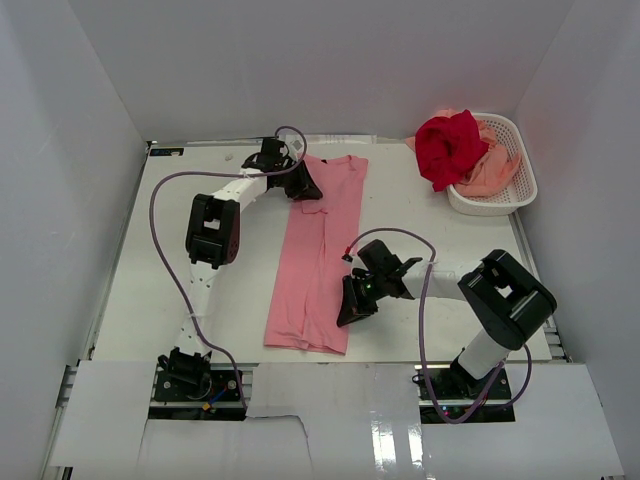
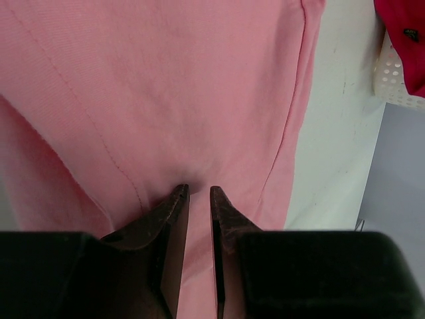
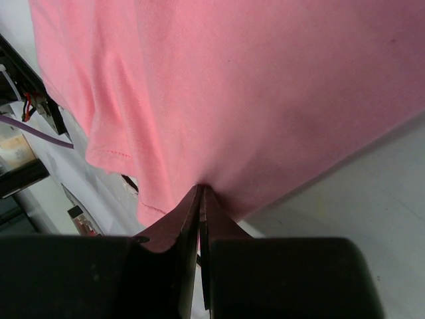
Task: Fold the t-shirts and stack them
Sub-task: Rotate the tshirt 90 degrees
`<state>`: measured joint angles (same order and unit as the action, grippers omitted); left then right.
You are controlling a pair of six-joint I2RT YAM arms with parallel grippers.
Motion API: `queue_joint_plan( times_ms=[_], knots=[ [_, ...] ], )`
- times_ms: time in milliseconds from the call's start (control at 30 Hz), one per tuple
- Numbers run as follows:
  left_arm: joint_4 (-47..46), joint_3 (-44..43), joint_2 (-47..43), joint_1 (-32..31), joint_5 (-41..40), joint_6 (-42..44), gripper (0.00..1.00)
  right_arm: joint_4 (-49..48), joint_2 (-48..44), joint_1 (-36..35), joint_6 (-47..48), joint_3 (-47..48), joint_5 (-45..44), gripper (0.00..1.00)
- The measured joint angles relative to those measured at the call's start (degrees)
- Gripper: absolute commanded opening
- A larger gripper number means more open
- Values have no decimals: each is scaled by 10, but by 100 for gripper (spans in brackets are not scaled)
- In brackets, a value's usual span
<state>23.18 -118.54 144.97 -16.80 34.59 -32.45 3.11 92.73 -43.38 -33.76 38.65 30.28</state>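
The pink shirt (image 1: 320, 250) lies flat on the table (image 1: 440, 260) as a long narrow strip, roughly midway between the two arms. Its long axis runs from near to far, leaning a little to the right as it goes away, and the stitched hem is at the near end. The left gripper (image 2: 197, 193) sits at the strip's far left corner. Its fingers are drawn almost together on a pinch of the cloth, which puckers at the tips (a thin sliver of pink shows between them). The right gripper (image 3: 200, 189) is at the strip's right edge, close to the near end. Its fingers are pressed together on the cloth edge, and folds fan out from the tips. At the table's far right corner stands a white basket (image 1: 520, 195), well apart from the strip. The red shirt (image 1: 448, 145) is heaped in a crumpled mound over the basket's left rim. The peach shirt (image 1: 492, 172) is bunched inside the basket, beside and partly under the red one.
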Motion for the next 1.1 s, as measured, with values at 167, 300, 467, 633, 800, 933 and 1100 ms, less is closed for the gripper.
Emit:
queue_joint_plan(
  times_ms=[167, 300, 467, 633, 800, 933, 1100],
  knots=[
    [2, 0, 0, 17, -5, 0, 31, -7, 1, 0, -6, -3, 2, 8],
    [3, 0, 0, 45, -11, -1, 31, -5, 0, 1, -7, -3, 0, 8],
    [4, -2, 0, 82, -12, -4, 32, 5, -8, 1, -6, -3, -13, 8],
    [9, -12, 3, 95, -21, -6, 32, 18, -16, 2, -3, 3, -18, 33],
    [10, -25, 9, 95, -22, -10, 32, 51, -18, 0, 24, 36, -37, 41],
    [15, -31, 9, 94, -22, -10, 33, 75, -28, -8, 42, 71, -55, 43],
    [21, -41, 9, 95, -19, -15, 33, 96, -77, -37, 56, 81, -75, 45]
  ],
)
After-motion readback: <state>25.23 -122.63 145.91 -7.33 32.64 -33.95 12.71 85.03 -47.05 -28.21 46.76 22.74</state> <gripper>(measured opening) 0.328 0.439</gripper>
